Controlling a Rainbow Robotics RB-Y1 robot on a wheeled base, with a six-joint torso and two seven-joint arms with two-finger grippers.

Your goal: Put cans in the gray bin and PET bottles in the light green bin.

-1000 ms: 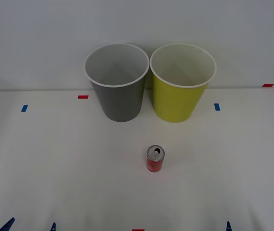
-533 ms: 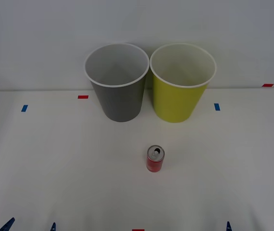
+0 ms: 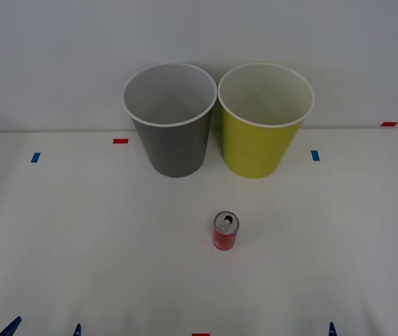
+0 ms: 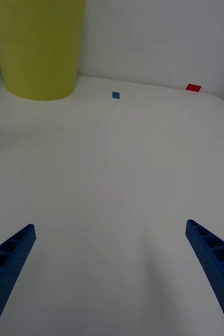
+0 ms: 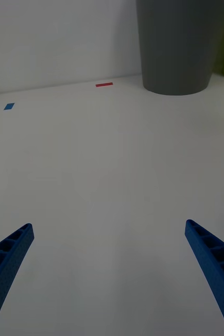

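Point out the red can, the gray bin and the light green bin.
red can (image 3: 225,238), front view, on its red side wall.
gray bin (image 3: 174,150), front view, on its dark outer wall.
light green bin (image 3: 254,150), front view, on its yellow-green outer wall.

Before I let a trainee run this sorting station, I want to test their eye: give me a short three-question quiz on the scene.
1. True or false: the red can stands upright on the table.
2. Which bin sits to the robot's left: A) gray bin, B) light green bin?
3. Fill in: left gripper and right gripper are both ____.

Key: 1 true; 2 A; 3 open.
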